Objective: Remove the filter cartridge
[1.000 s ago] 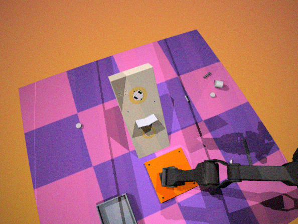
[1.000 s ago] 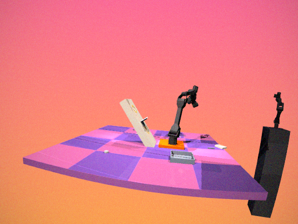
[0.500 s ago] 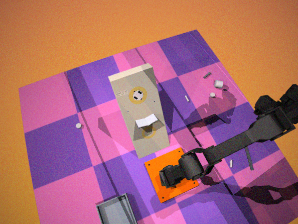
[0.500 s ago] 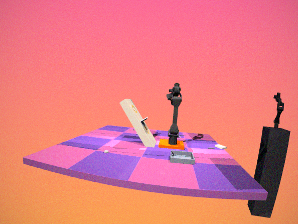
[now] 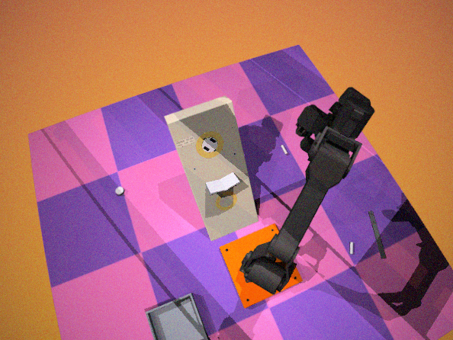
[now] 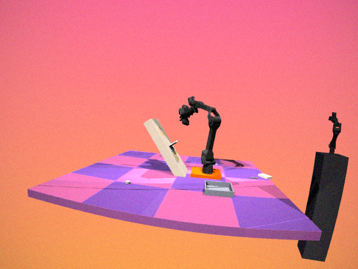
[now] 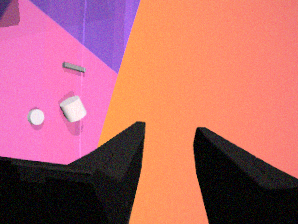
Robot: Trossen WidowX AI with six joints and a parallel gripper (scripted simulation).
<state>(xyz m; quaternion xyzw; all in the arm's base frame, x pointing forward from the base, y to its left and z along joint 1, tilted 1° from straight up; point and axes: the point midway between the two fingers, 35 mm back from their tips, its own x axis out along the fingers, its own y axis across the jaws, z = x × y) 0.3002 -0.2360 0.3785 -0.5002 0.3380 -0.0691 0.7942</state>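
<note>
The hand (image 5: 304, 135) (image 6: 184, 120) (image 7: 169, 133) hangs well above the table (image 5: 84, 305) (image 6: 169, 221) (image 7: 45, 80), its fingers parted by a modest gap with nothing between them. In the wrist view, open orange background shows through that gap, and the table's edge slants past on the left. There is open air between the hand and the leaning service panel (image 5: 191, 156) (image 6: 161, 145).

The arm stands on an orange base plate (image 5: 233, 259) (image 6: 196, 175); the panel's foot is near one side of it, and the walled grey tray (image 5: 149, 316) (image 6: 219, 193) sits near another. The table is checked pink and purple, crossed by shadows.

The filter cartridge (image 5: 209, 145) (image 6: 161, 130) is in the upper part of the panel: a pale round face with two dark slots, ringed in yellow. Lower down, a white folded flap (image 5: 223, 183) (image 6: 173, 143) juts over a second yellow ring (image 5: 218, 204).

Farther out, a white cylinder (image 7: 73, 109), a small white disc (image 7: 36, 116) and a grey bar (image 7: 74, 67) lie near the table's edge. Beyond the table, another dark arm (image 6: 335, 132) tops a black pillar (image 6: 326, 193) against an orange-pink background.
</note>
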